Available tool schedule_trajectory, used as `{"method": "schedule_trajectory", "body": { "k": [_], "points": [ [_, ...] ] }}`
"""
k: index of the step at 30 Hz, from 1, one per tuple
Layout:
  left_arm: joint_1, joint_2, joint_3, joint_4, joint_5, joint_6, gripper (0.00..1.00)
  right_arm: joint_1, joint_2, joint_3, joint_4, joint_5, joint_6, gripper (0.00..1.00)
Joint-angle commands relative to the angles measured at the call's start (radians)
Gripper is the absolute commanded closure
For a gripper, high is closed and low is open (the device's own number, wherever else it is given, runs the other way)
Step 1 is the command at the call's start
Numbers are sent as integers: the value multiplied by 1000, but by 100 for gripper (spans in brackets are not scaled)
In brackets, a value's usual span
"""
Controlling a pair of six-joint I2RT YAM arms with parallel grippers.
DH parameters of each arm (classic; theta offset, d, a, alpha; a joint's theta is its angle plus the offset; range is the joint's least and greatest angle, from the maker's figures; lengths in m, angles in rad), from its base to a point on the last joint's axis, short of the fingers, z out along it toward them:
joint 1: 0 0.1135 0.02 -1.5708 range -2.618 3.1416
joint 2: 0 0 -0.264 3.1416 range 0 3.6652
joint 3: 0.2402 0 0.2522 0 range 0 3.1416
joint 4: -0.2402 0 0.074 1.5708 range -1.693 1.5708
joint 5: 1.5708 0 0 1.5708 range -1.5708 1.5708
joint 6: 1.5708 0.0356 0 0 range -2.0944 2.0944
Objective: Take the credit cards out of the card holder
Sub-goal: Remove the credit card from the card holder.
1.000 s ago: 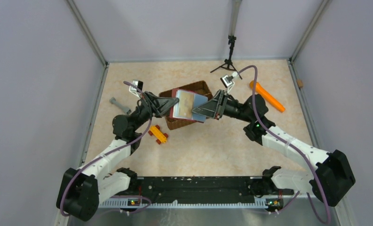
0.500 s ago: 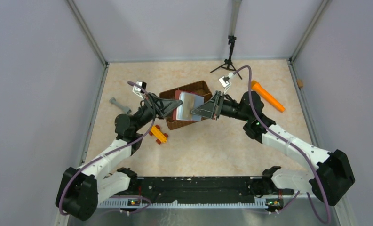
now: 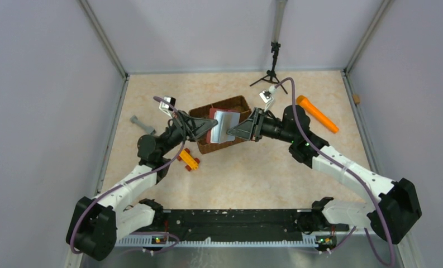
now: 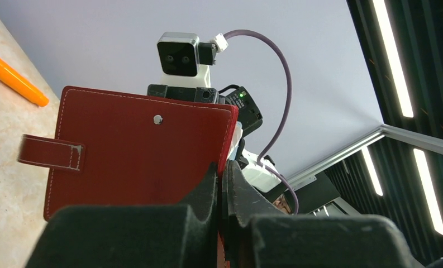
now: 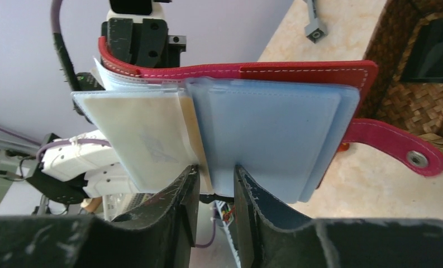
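My left hand [image 4: 222, 167] is clamped shut on an edge of the small dark red leather-like folding card holder [image 4: 135, 151]. It holds the holder up off the desk [image 3: 263, 167], above the brown wicker basket [image 3: 219, 104] toward the far middle. The holder hangs open between my two hands, its strap tab [image 5: 398, 148] sticking out. My right hand [image 5: 214, 170] faces the pale blue and cream inner pockets [image 5: 263, 128]. Its fingers [image 5: 188, 190] stand a little apart on either side of the cream pocket's lower edge, and I cannot tell whether they pinch it.
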Motion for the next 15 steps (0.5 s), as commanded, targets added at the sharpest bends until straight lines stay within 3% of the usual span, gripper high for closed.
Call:
{"method": "schedule_trajectory", "body": {
  "k": [1, 6, 15],
  "points": [
    [-9, -23, 36, 41, 18, 29, 100, 7, -24, 66, -79, 69, -88, 65],
    [-8, -46, 34, -9, 8, 63, 100, 3, -57, 66, -145, 115, -130, 63],
    [-8, -46, 31, -7, 3, 65, 100, -22, -132, 18, -151, 147, -133, 70]
  ]
}}
